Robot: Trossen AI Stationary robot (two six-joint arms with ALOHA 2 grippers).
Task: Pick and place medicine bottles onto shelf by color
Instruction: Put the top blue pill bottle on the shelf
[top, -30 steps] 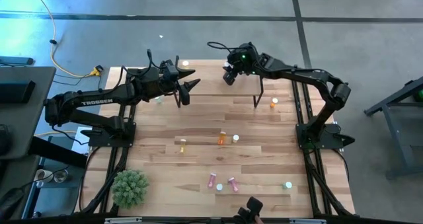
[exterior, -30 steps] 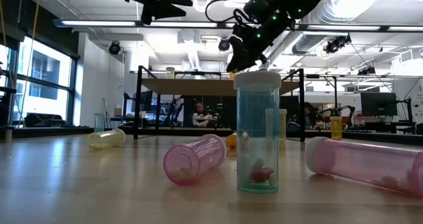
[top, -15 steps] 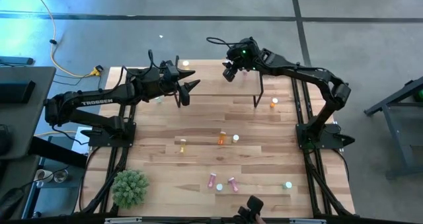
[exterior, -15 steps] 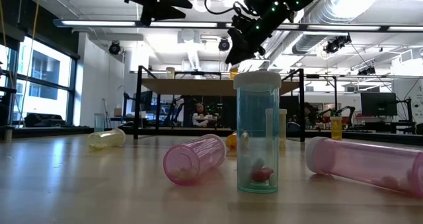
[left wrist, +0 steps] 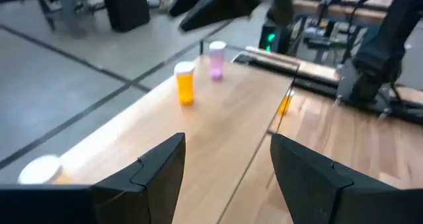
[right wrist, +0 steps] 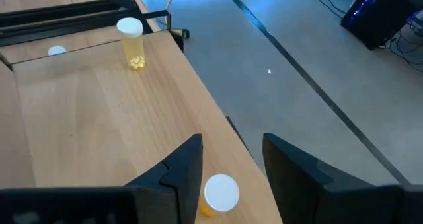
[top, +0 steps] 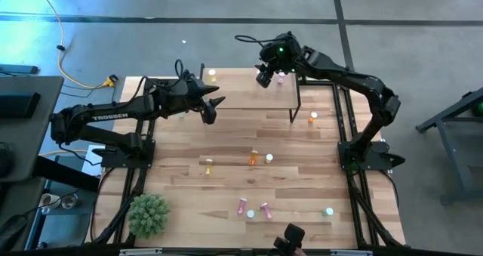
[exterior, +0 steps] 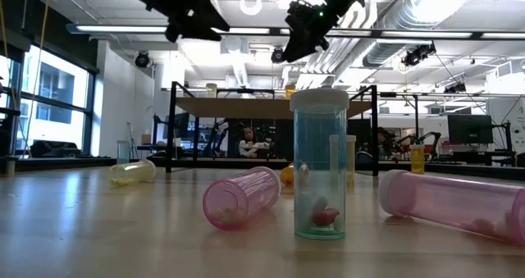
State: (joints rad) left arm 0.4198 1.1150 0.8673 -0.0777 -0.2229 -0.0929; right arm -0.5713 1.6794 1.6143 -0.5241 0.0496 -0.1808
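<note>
- Light-wood shelf on thin black legs [top: 249,97] stands at the table's [top: 226,188] far edge, carrying a yellow bottle [top: 212,75], an orange bottle [right wrist: 218,196] and a pink bottle [top: 281,78].
- My right pincer [top: 264,76] hangs over the shelf's far edge, fingers spread and empty, the orange bottle just below.
- My left pincer [top: 213,109] hovers spread at the shelf's left end.
- More bottles, some pink ones [top: 253,208] among them, lie scattered toward the near edge.
</note>
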